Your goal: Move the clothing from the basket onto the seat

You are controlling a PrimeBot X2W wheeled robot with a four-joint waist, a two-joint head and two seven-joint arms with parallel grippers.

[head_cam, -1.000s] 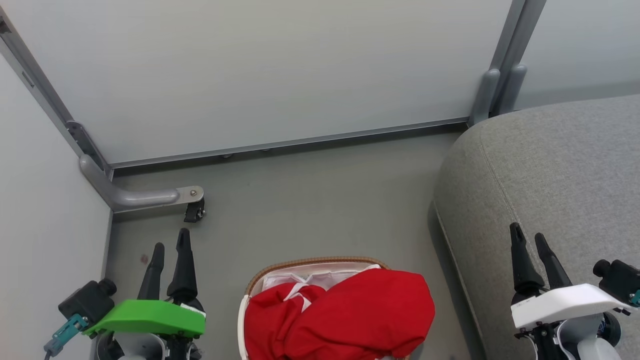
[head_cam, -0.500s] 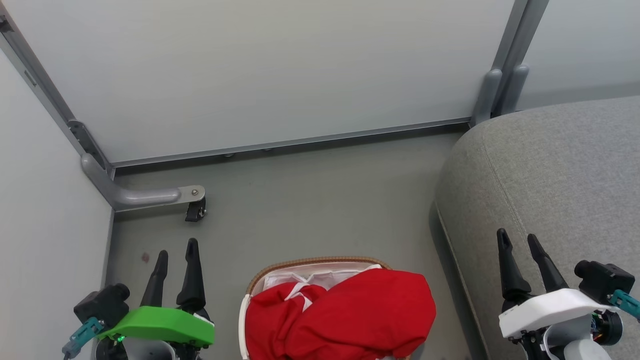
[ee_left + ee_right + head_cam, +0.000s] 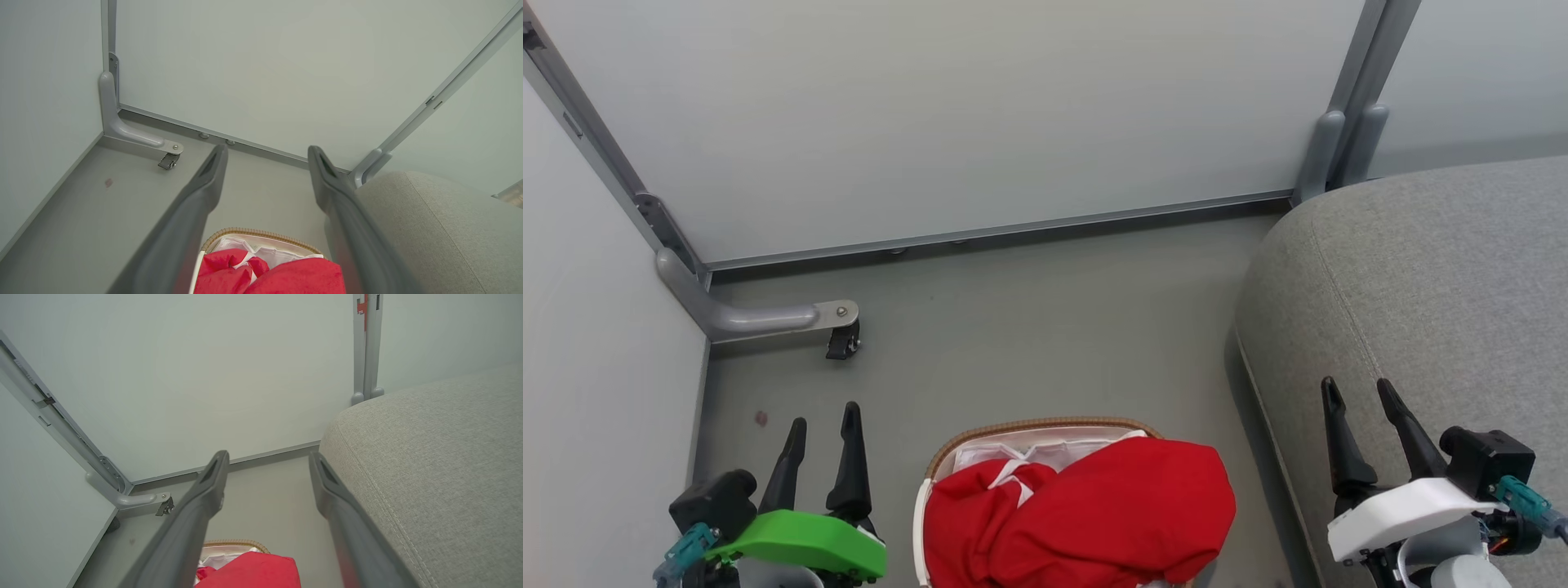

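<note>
Red clothing (image 3: 1086, 514) with white trim is piled in the basket (image 3: 1029, 428), whose brown woven rim and white liner show at the bottom middle of the head view. In the wrist views the clothing (image 3: 278, 275) (image 3: 253, 571) lies low between the fingers. The grey seat (image 3: 1429, 294) fills the right side, beside the basket. My left gripper (image 3: 823, 418) hangs open over the floor left of the basket. My right gripper (image 3: 1357, 394) stands open above the seat's front edge. Both hold nothing.
Pale partition walls (image 3: 947, 114) close the back and left. A grey metal foot with a small black caster (image 3: 841, 343) sticks out from the left corner onto the grey floor (image 3: 1029, 327). A grey post (image 3: 1331, 147) stands behind the seat.
Both grippers have drawn inward toward the basket and the left one lower in the head view. The clothing and basket have not moved.
</note>
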